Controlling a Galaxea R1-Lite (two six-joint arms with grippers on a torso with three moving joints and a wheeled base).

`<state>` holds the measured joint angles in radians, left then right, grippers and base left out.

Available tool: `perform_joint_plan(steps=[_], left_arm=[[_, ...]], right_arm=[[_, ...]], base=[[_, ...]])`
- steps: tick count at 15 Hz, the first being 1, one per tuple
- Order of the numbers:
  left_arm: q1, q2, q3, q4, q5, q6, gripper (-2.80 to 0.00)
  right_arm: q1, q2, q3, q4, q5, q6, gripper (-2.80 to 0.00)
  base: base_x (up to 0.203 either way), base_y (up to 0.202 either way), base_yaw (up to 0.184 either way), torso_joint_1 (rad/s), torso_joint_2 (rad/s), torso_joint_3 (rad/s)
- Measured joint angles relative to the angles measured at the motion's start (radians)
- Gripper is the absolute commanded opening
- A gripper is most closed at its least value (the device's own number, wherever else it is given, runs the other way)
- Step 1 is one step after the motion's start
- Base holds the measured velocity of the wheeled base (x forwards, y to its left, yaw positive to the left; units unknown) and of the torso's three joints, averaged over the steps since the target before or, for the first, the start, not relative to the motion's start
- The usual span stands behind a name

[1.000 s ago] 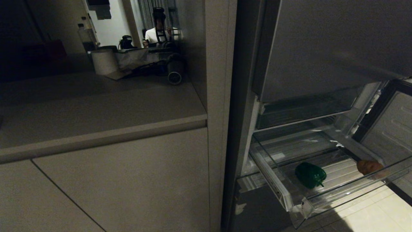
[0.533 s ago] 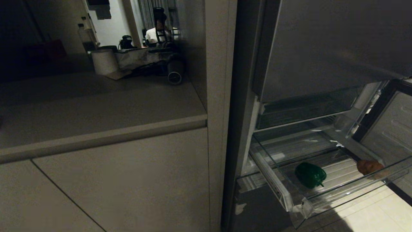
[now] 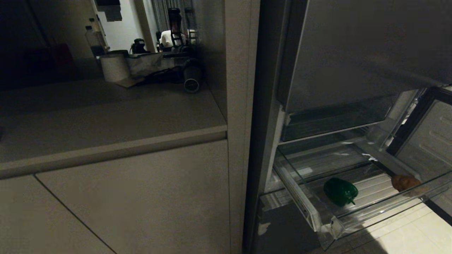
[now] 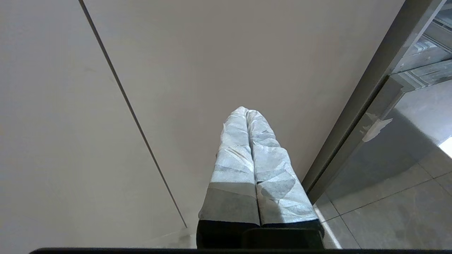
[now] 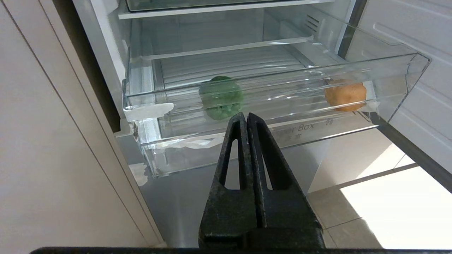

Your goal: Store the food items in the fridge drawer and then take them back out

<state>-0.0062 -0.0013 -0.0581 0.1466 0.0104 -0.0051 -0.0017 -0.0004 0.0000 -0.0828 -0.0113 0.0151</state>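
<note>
Dim kitchen cabinetry flanks an open fridge, whose fridge drawer point(image 5: 406, 67) stands pulled out over the tiled floor point(image 5: 381, 197); on its ribbed base lie a green pepper point(image 5: 221, 97) toward the middle and a tan potato point(image 5: 345, 96) at the far right end, well apart, neither touched; both items look stored, so the storing half seems done and the taking-out half is due. Just before the drawer's front lip hangs the right gripper point(image 5: 246, 118), clenched and empty; the left gripper point(image 4: 246, 112), also clenched on nothing, faces a plain cabinet door point(image 4: 212, 53); the next move calls for releasing the right jaws and reaching over the lip toward the pepper.
</note>
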Motion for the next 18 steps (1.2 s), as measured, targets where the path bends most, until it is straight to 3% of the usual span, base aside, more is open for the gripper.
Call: perform_joint_plan(steps=[13,18], left_arm=[[0.0,0.0,0.0,0.0,0.0,0.0,-2.8],[0.0,0.0,0.0,0.0,0.0,0.0,-2.8]], right_arm=[[0.0,0.0,0.0,-0.001,0.0,0.0,-2.8],[-0.001,0.0,0.0,0.003,-0.001,-0.042,-2.8]], base=[[0.0,0.0,0.0,0.0,0.0,0.0],[0.0,0.0,0.0,0.0,0.0,0.0]])
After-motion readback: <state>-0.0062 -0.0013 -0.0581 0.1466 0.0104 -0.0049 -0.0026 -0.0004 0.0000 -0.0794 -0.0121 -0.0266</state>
